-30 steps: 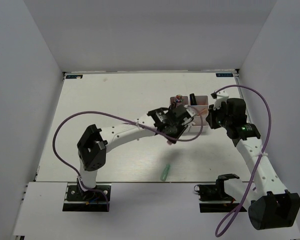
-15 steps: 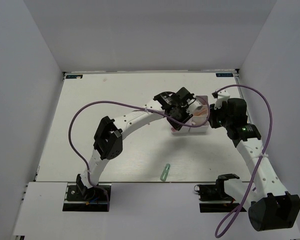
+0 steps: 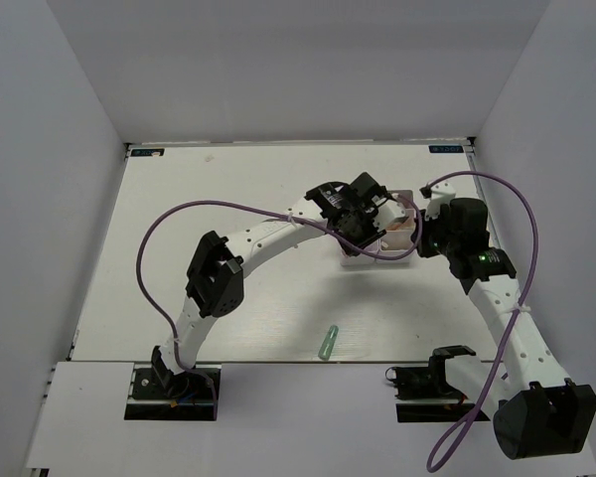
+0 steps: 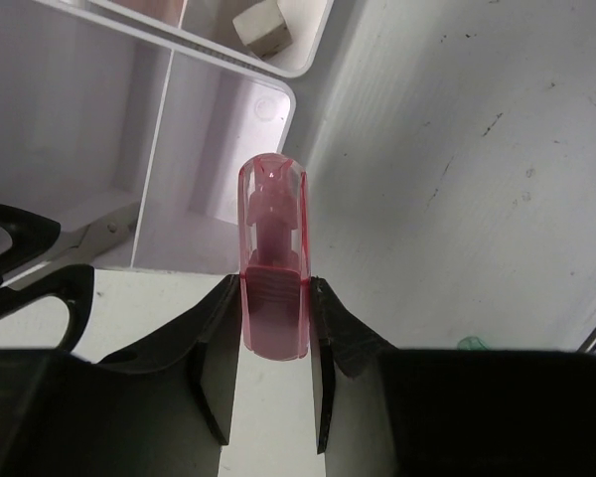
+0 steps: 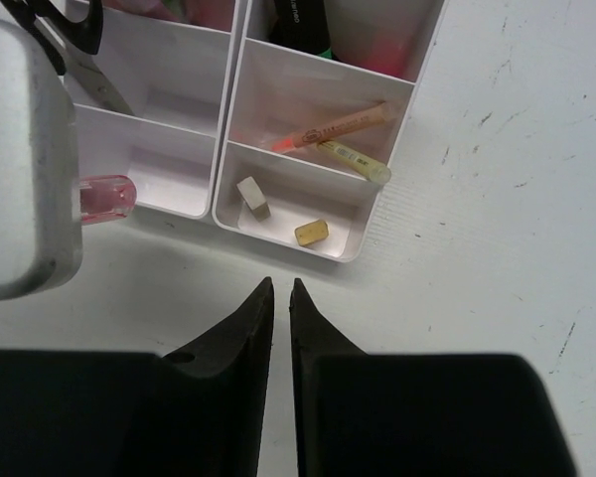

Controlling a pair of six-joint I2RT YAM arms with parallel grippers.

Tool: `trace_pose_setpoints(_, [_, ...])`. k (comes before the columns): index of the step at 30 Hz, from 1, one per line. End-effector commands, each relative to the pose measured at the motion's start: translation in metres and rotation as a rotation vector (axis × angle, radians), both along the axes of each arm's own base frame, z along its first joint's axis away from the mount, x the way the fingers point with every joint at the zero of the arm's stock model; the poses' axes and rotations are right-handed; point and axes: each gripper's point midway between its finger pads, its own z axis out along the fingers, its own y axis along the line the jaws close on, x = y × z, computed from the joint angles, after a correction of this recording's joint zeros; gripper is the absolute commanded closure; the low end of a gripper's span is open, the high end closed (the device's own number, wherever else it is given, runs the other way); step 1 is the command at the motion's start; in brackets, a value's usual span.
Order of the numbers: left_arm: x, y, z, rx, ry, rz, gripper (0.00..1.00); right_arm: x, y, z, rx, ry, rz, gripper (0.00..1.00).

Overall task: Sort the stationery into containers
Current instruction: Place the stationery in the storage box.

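Mid-frame at the left wrist, our left jaws clench a pink capsule eraser (image 4: 274,248).
Its tip overlaps the white trays (image 4: 219,149) upper left; our right jaws sit nearly closed, empty.

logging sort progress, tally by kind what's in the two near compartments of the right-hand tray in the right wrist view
pens: 2
blocks: 2
total: 4

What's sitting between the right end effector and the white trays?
Nothing; in the right wrist view, only bare table separates the right end effector from the trays.
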Motion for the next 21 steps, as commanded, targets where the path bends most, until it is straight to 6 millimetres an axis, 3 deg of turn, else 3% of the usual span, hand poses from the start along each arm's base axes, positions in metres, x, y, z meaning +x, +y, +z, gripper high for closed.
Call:
trace_pose_setpoints(1, [0.006,-0.008,0.003,-0.021,-0.046,-0.041,0.85,0.009,-0.007,0.011,-0.009,-0.063,-0.041,0.85])
trace_pose_setpoints(15, [0.046,-0.02,-0.015,-0.051,-0.151,0.035,0.86,0.013,-0.016,0.011,-0.031,-0.082,-0.094,0.85])
trace_pose_setpoints(21, [0.053,-0.02,-0.016,-0.052,-0.167,0.038,0.86,0.013,-0.017,0.012,-0.03,-0.09,-0.095,0.85])
